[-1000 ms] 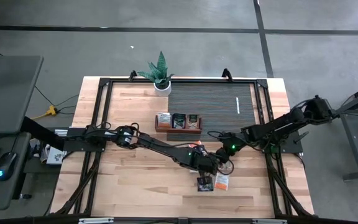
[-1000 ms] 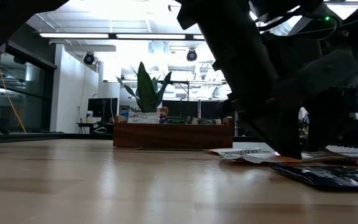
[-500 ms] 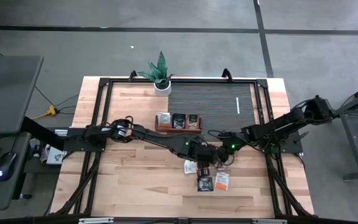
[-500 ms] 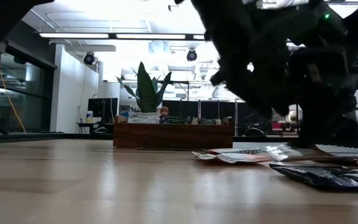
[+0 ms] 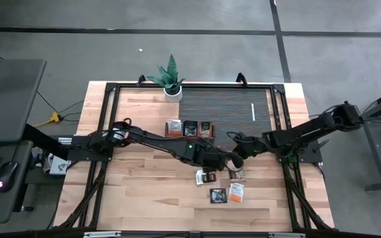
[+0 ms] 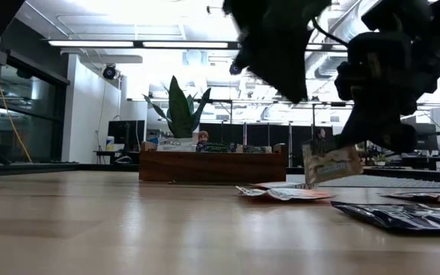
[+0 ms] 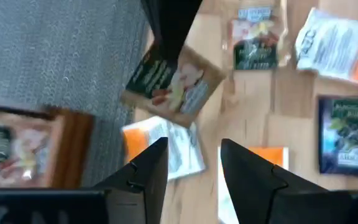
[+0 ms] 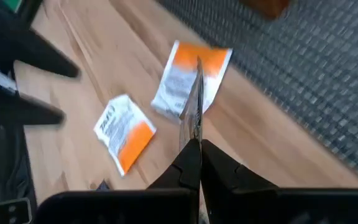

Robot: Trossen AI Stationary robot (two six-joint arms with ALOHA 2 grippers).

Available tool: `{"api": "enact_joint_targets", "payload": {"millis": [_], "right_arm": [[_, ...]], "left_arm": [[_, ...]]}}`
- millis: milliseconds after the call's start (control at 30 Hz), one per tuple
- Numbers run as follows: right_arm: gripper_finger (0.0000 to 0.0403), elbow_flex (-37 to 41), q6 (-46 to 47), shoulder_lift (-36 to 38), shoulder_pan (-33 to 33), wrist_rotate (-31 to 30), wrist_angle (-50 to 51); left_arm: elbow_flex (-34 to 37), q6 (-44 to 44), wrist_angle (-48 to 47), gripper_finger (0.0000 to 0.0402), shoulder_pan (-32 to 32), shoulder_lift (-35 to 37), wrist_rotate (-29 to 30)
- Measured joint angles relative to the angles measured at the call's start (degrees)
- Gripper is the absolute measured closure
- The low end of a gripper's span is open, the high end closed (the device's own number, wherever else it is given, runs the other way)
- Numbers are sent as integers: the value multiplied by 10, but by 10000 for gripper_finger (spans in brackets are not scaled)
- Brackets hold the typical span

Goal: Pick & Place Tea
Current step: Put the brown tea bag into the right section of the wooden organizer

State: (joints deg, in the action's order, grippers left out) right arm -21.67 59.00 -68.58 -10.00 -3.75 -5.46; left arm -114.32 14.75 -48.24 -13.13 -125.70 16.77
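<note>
I can make out the print "TAZO" on a white-and-orange sachet sharply enough to read. My right gripper (image 8: 194, 163) is pinched fully closed on a tan tea sachet (image 6: 331, 162), lifted clear of the table (image 5: 137, 192) just at 3 o'clock from my left gripper (image 7: 194, 171), whose fingers stand parted and empty. Loose sachets (image 5: 227, 194) lie on the wood at 6 o'clock from both grippers. The wooden tray (image 5: 190, 135) sits at 12 o'clock, beside the dark mat (image 5: 227, 106), the potted plant (image 5: 170, 80) beyond.
</note>
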Motion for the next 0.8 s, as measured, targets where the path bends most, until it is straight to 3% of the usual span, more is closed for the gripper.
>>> {"api": "enact_joint_targets", "payload": {"millis": [100,167,233,300,400,700,800], "right_arm": [[403,0,-13,16,2,-21,6],[403,0,-24,28,7,-33,6],[403,-4,-40,36,15,-46,9],[403,-19,-68,40,25,-50,25],[403,-54,-141,40,46,-47,51],[403,-172,-361,33,124,-41,162],[403,-190,-427,29,153,-11,159]], "left_arm": [[40,7,61,261,7,32,5],[91,9,41,264,8,75,6],[140,25,126,266,13,99,1],[213,45,141,268,15,141,-4],[300,79,242,268,15,178,-21],[490,173,336,268,7,296,-25],[549,197,424,268,7,325,-32]]}}
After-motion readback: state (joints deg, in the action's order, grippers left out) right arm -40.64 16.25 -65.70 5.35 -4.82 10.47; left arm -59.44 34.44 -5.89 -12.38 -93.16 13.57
